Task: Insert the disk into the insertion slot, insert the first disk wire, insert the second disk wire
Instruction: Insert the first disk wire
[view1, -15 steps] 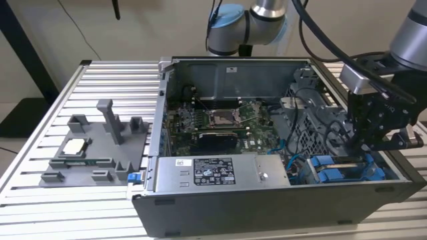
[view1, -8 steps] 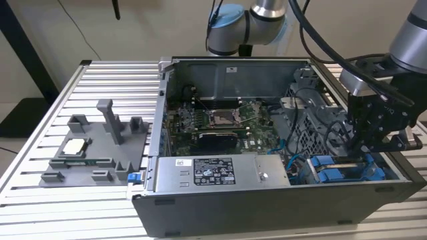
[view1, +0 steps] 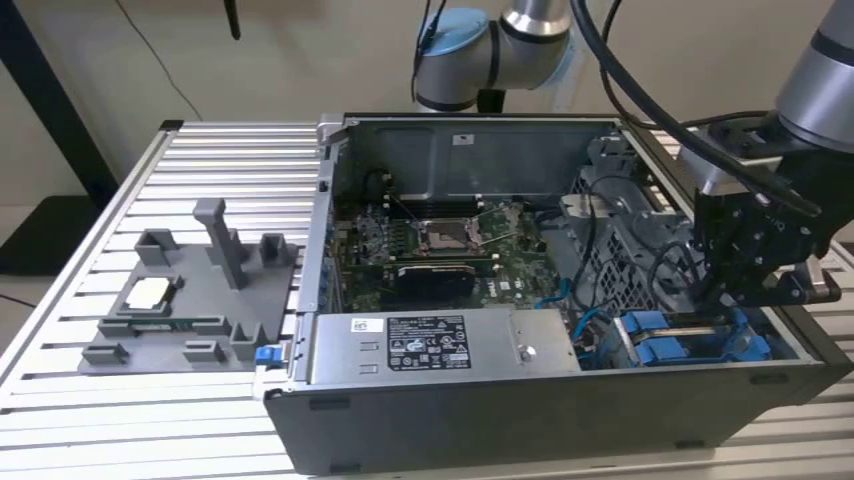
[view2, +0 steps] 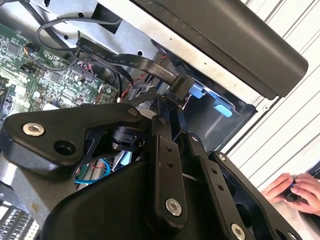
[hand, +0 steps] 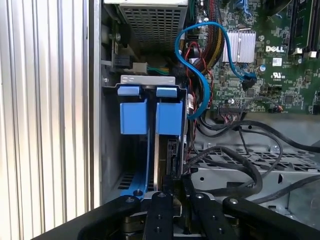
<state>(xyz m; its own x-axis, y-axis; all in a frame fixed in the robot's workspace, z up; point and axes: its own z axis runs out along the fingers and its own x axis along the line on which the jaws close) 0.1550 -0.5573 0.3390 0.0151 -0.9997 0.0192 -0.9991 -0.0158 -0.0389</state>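
2 blue drive carriers in grey metal slot (hand: 112, 150), end effector (view2: 170, 102) seemingly pinching flat black wire (view2: 130, 61)

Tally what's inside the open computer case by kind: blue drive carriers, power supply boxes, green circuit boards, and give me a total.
Blue drive carriers: 2
Power supply box: 1
Green circuit board: 1
Total: 4
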